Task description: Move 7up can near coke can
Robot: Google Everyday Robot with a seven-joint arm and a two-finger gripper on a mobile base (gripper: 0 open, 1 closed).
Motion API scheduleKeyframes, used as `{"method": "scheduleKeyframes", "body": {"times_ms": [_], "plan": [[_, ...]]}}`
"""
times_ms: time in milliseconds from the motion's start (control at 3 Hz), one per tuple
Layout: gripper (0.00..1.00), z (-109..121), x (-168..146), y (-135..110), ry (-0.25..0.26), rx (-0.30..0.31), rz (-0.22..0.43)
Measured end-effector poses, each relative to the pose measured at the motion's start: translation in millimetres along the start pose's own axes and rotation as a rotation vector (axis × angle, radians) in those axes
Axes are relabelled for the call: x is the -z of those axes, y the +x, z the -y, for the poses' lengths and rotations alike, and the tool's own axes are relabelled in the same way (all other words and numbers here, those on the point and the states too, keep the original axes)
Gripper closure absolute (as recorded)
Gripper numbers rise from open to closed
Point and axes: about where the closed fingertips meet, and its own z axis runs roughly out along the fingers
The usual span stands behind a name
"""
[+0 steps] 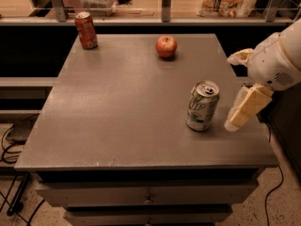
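7up can (202,106): stood upright, near right on the table (117,112).
Coke can (86,30): far left corner, well apart.
Apple (166,46): far middle.
Gripper (231,91): just right of the 7up can, spread, holding nothing.

Light dim, warm, from above | grey flat-topped bench (117,107): faint sheen mid-top | silver-white green-lettered aluminium can (202,106): glinting lid, small soft shadow at base | end effector (244,102), just right of can: brightly lit | floor dark
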Motion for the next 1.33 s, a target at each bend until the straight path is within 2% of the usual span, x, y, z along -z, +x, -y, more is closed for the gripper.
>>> {"method": "scheduleKeyframes", "body": {"times_ms": [333,667,1000,1333], "plan": [[0.0,3,-30,-5,-0.021,-0.038,0.052],[0.18,-3,-54,-17,-0.064,-0.039,0.094],[0.41,-6,-66,-29,-0.101,-0.032,0.121],[0.65,3,-60,-41,-0.104,-0.036,0.123]]}}
